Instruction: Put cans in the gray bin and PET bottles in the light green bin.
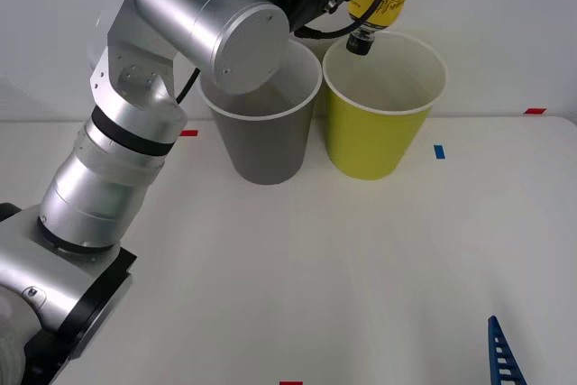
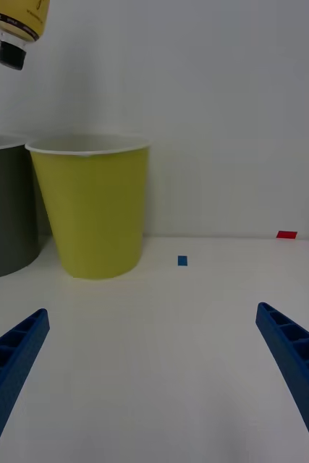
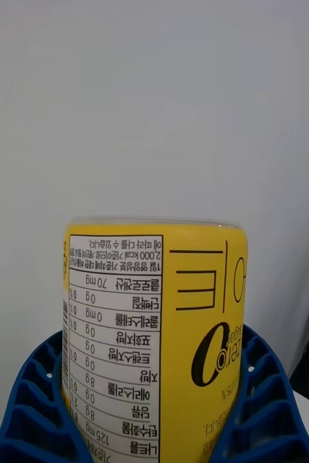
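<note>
My left gripper [image 3: 154, 376] is shut on the PET bottle [image 3: 161, 340], a slim bottle with a yellow printed label. It holds the bottle [image 1: 389, 2] upside down, black cap lowest, well above the rims of the bins. The gray bin [image 1: 266, 146] stands touching that bin's left side, partly behind my left arm. From the right wrist, the bottle [image 2: 18, 22] hangs above and left of the light green bin [image 2: 96, 210], over the gray bin [image 2: 2, 210]. My right gripper [image 2: 152, 311] is open and well above the table, one finger [image 1: 501, 353] at the front right. Cans are out of view.
The bins stand at the back of a white table [image 1: 361, 268], against a white wall. A blue tape mark [image 1: 439, 151] lies right of the green bin. Red marks [image 1: 187, 132] [image 1: 535, 111] sit along the far edge. My left arm [image 1: 135, 151] crosses the left side.
</note>
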Controlling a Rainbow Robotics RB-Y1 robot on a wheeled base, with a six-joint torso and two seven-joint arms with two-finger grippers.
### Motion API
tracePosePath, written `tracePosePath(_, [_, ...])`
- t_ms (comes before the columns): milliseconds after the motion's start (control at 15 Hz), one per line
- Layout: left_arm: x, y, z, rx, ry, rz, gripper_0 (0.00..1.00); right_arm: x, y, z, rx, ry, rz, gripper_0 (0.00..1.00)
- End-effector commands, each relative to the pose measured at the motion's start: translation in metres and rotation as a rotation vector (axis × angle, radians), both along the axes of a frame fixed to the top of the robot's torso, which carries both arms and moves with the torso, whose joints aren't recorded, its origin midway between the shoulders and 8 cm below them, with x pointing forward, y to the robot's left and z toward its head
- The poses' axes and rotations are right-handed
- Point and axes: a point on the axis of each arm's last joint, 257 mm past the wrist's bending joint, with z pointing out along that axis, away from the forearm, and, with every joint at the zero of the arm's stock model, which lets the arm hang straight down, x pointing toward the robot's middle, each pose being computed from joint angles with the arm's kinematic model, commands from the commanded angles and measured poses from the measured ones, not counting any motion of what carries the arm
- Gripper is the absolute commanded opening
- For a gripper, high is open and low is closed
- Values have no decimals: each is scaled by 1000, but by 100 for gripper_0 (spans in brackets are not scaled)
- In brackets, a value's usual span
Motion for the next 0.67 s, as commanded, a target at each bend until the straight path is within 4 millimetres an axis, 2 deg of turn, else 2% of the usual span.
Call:
tracePosePath(67, [12, -9, 7, -17, -15, 1, 0, 0, 0, 0, 0, 0, 0, 100])
tracePosePath(267, [31, -17, 6, -45, -21, 9, 0, 0, 0, 0, 0, 0, 0, 100])
tracePosePath(467, [29, -36, 8, -50, -36, -15, 0, 0, 0, 0, 0, 0, 0, 100])
tracePosePath(667, [29, -39, 8, -50, -35, -19, 0, 0, 0, 0, 0, 0, 0, 100])
